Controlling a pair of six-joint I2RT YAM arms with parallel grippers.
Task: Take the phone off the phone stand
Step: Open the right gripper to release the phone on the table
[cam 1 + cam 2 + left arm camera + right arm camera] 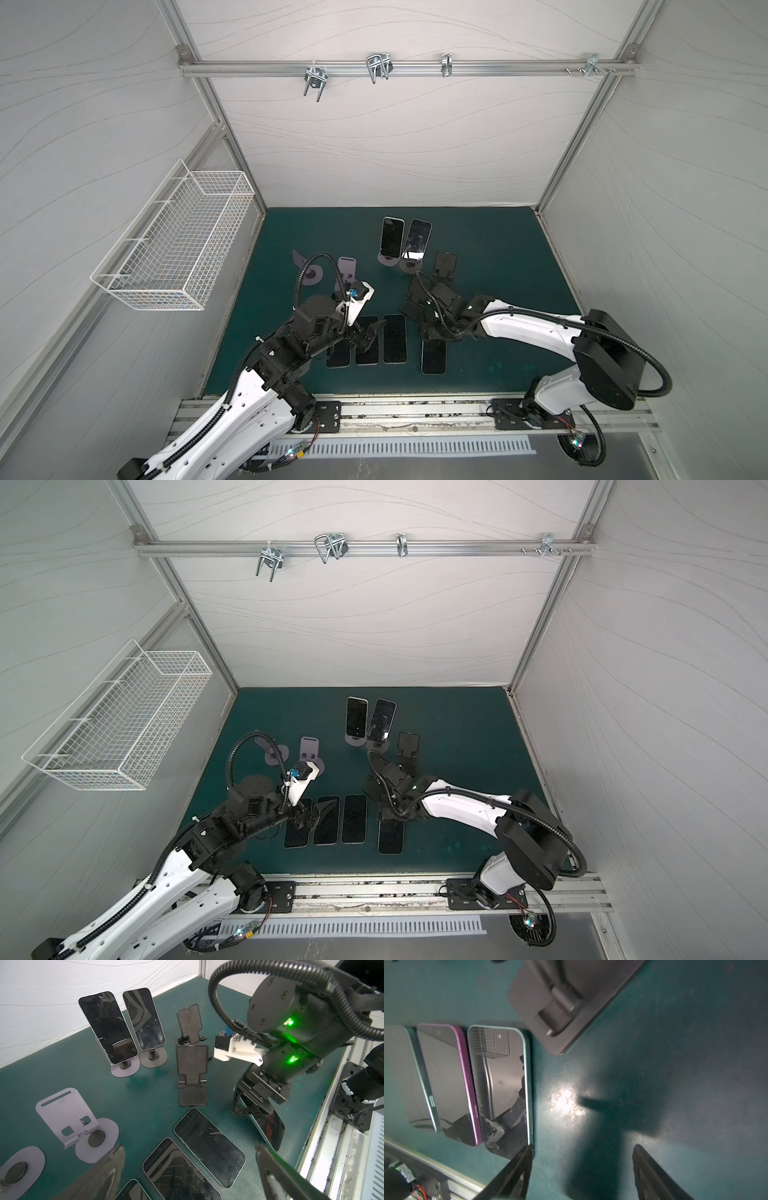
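While L gripper [190,1145] gapes, R gripper [583,1147] holds a phone; jaws apart around it.

Top views evenly lit, sharp (walls [83,124] bow at edges). Right wrist view soft; glare mid-frame on mat [564,1103], shadow right.

Green surface [498,257]. Near the front edge, three phones [394,338] lie flat side by side, with a fourth phone [433,359] just to their right. Back middle: two round-base stands [388,261] side by side, each holding an upright phone [392,237]. Left: empty grey stands [348,268]. Right of middle: empty black stands [444,264].
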